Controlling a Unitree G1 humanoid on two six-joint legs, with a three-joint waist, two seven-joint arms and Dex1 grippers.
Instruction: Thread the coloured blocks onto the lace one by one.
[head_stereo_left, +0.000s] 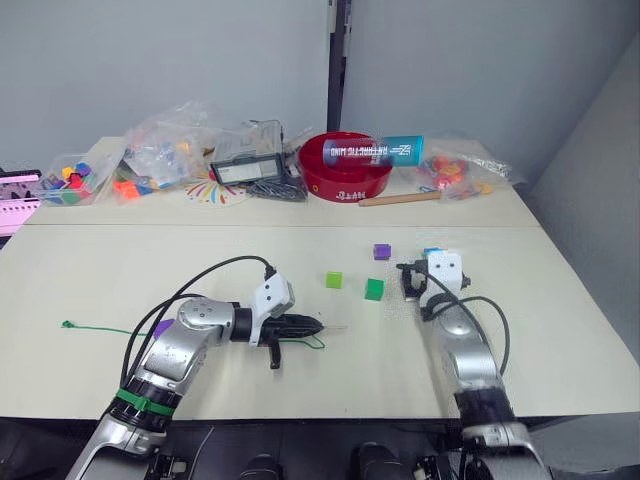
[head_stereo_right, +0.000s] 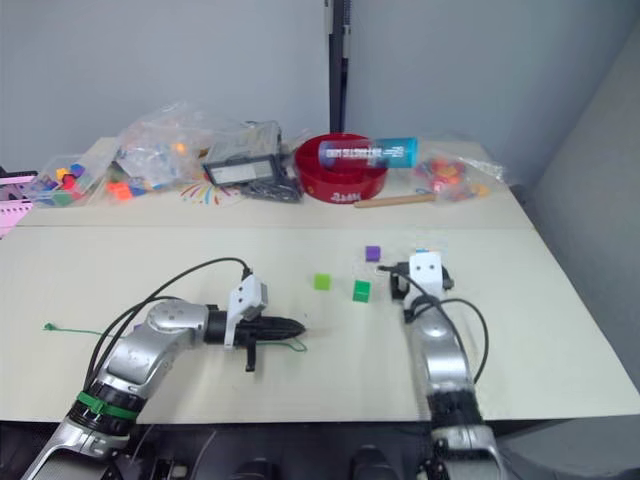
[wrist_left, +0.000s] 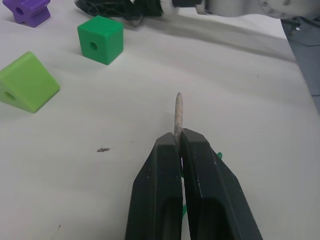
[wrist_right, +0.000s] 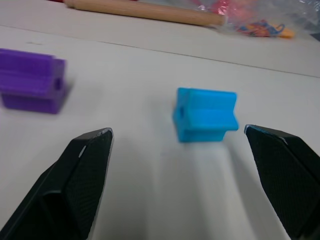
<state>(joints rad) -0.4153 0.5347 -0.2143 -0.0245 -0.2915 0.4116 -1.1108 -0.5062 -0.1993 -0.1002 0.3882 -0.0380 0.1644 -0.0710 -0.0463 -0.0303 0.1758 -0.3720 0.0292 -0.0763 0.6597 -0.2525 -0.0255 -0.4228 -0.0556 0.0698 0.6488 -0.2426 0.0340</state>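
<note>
Looking from the head, the left hand (head_stereo_left: 318, 326) lies low on the tabletop (head_stereo_left: 560, 330), clamped on the lace (head_stereo_left: 100, 328), whose green length trails away to the robot's left. The right hand (head_stereo_left: 412, 285) hangs just short of a sky blue block (head_stereo_left: 432, 252), well apart from the left one. Between the two hands stand a light green block (head_stereo_left: 334, 280) and a darker green block (head_stereo_left: 374, 289), with a purple block (head_stereo_left: 381, 251) farther back. In the left wrist view, the fingers (wrist_left: 162, 195) are pressed together on the pale tip (wrist_left: 178, 114), which points forward past the green blocks. In the right wrist view, the fingers (wrist_right: 82, 175) stand wide apart, and the blue block sits ahead between them, not touched. I judge the right hand is nearer to it and should close there; nothing blocks the way.
</note>
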